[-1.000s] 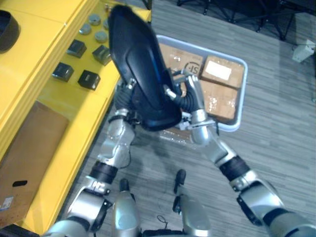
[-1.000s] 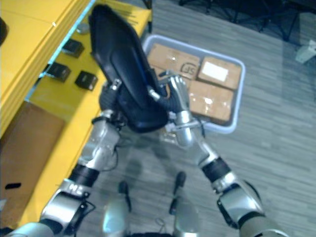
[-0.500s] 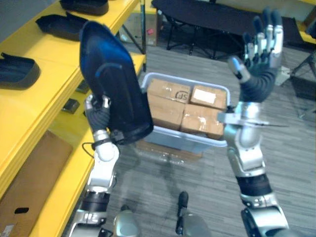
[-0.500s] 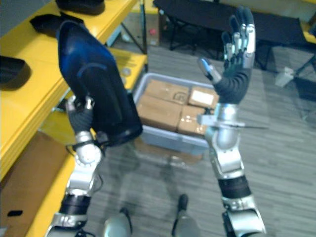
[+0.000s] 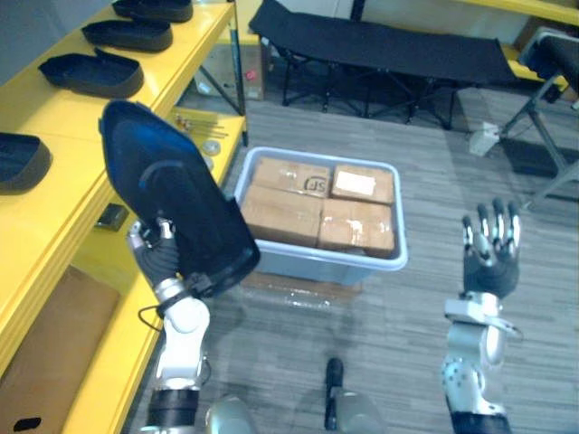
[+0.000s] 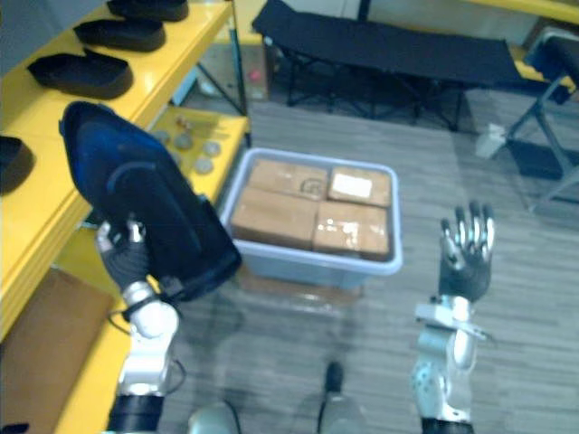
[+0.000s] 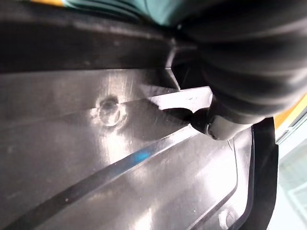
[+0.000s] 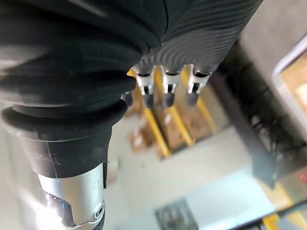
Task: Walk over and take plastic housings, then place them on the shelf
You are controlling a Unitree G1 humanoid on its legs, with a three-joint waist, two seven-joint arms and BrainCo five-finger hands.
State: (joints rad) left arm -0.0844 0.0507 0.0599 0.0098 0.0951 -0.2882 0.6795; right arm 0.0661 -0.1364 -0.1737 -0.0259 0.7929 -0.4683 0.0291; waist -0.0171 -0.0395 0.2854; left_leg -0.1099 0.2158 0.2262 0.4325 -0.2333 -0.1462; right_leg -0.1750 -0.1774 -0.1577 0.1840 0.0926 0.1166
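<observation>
A large black plastic housing (image 5: 172,199) stands nearly upright at the left, held at its lower end by my left hand (image 5: 156,258), whose fingers curl round its edge. The left wrist view shows the housing's glossy inner face (image 7: 120,158) right against the hand. My right hand (image 5: 489,255) is raised at the lower right with straight fingers (image 8: 165,88) and holds nothing. More black housings (image 5: 89,74) lie on the yellow shelf (image 5: 54,113) at the left.
A grey bin (image 5: 317,264) of brown cardboard boxes (image 5: 279,210) sits on the floor ahead. The shelf's lower level (image 5: 194,145) carries small parts, and a brown carton (image 5: 41,357) sits below. A black folding cot (image 5: 380,45) stands behind.
The view has risen and shifted. My right hand has dropped from high up to the lower right, still open. The left hand with the housing has moved lower and further left.
</observation>
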